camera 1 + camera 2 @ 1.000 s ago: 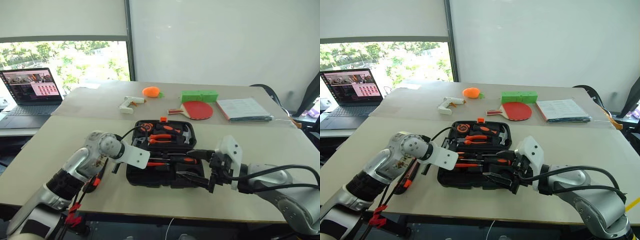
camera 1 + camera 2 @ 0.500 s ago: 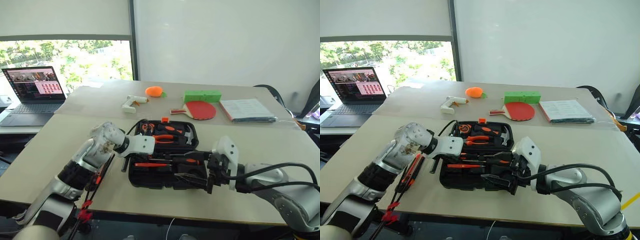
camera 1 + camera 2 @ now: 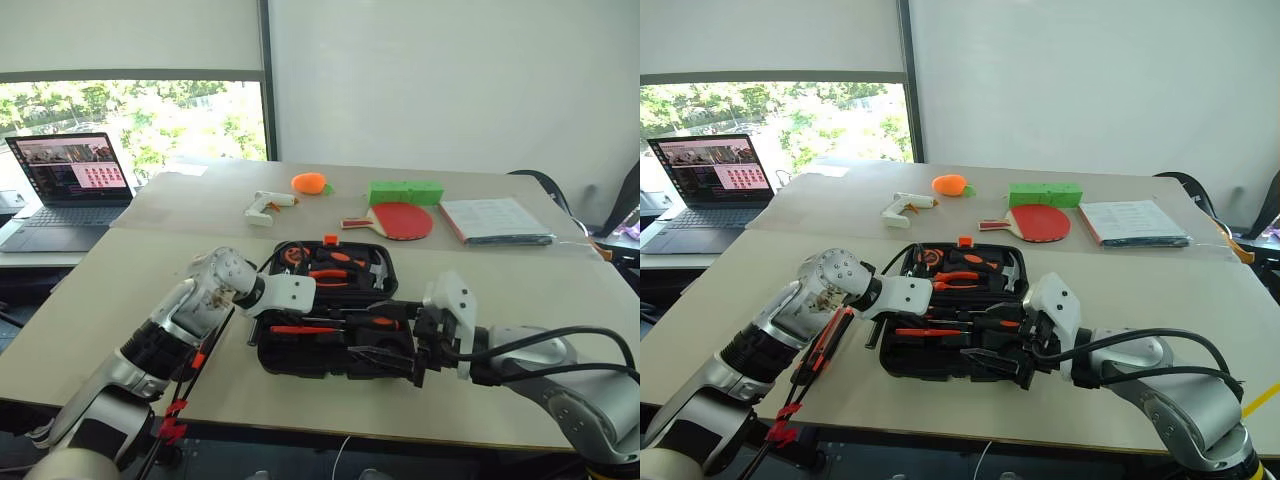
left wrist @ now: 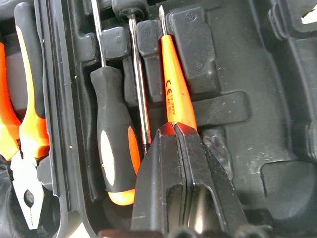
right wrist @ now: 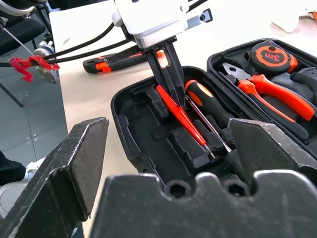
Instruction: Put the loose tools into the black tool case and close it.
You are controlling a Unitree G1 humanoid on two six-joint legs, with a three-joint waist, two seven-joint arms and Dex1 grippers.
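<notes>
My left gripper (image 4: 177, 130) has its fingers pressed together on the end of a slim orange tool (image 4: 174, 89), which lies in a slot of the black tool case (image 3: 300, 352). Beside it sits a black-and-orange screwdriver (image 4: 115, 148). Whether the orange tool is fully seated I can't tell; the fingers hide its end. My right gripper (image 5: 163, 148) is spread wide, near the case's front edge. The case lies open near the table's (image 3: 100, 290) front edge. The utility knife (image 5: 116, 60) lies on the table beyond the case's left edge, partly hidden by cables.
</notes>
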